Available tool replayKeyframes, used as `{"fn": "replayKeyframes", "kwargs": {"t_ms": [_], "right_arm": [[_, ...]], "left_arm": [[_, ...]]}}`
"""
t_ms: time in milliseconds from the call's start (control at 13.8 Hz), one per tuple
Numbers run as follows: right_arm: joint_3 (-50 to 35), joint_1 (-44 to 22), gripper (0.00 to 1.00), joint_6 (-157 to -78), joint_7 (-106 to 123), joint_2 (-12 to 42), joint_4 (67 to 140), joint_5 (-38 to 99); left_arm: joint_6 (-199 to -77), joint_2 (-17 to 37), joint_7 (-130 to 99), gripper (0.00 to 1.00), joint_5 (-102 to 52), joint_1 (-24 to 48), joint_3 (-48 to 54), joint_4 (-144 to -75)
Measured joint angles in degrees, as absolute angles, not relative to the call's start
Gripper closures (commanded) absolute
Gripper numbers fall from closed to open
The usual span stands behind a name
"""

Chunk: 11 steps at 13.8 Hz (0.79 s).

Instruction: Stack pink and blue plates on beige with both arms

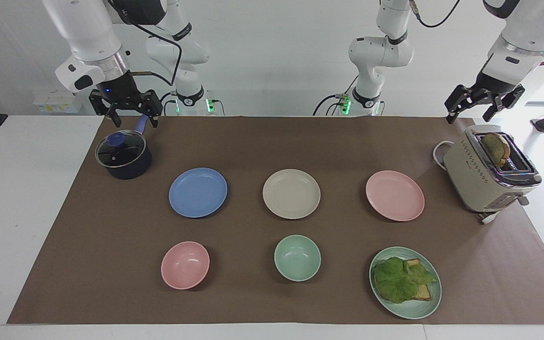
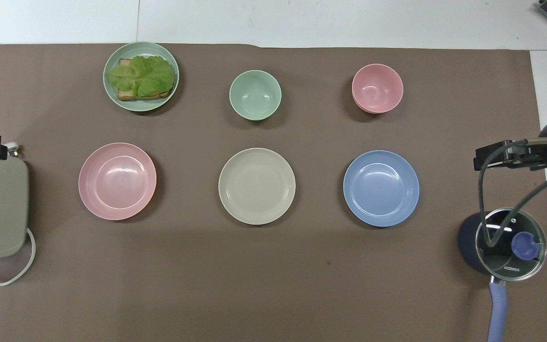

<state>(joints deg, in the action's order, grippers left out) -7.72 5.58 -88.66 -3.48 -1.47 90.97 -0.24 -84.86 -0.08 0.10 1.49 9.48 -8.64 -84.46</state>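
Note:
Three plates lie flat in one row across the brown mat. The beige plate (image 1: 291, 193) (image 2: 257, 185) is in the middle. Beside it, toward the right arm's end, lies the blue plate (image 1: 198, 192) (image 2: 381, 188). The pink plate (image 1: 395, 195) (image 2: 117, 181) lies toward the left arm's end. All three are bare and apart from each other. My right gripper (image 1: 135, 123) hangs open and holds nothing, near a dark pot. My left gripper (image 1: 469, 118) hangs open and holds nothing above the toaster's end of the table.
A dark pot with a glass lid (image 1: 123, 156) stands at the right arm's end. A beige toaster (image 1: 489, 172) holding a bread slice stands at the left arm's end. Farther from the robots are a pink bowl (image 1: 185, 265), a green bowl (image 1: 297, 258) and a green plate (image 1: 430, 302) with lettuce on toast.

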Motion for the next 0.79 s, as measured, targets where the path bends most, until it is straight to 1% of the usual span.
{"fn": "replayKeyframes", "kwargs": {"t_ms": [144,289,361,578,794], "right_arm": [[-7.72,5.58,0.0,-88.66,-3.48,-1.47,90.97,-0.24],[-7.72,5.58,0.0,-88.66,-3.48,-1.47,90.97,-0.24],[-7.72,5.58,0.0,-88.66,-3.48,-1.47,90.97,-0.24],[-7.72,5.58,0.0,-88.66,-3.48,-1.47,90.97,-0.24],[-7.72,5.58,0.0,-88.66,-3.48,-1.47,90.97,-0.24]], "left_arm": [[-85.05,-0.34,0.1,0.0,1.49,9.46,-8.76,-86.4],[-87.43,-0.76,0.1,0.0,1.49,9.45,-8.79,-90.25],[-89.93,-0.86,0.1,0.0,1.49,9.44,-8.83,-93.15],[-101.65,-0.65,0.03,0.0,1.49,8.9,-9.13,-105.02],[-112.83,0.64,0.03,0.0,1.48,7.68,-9.34,-115.53]]}}
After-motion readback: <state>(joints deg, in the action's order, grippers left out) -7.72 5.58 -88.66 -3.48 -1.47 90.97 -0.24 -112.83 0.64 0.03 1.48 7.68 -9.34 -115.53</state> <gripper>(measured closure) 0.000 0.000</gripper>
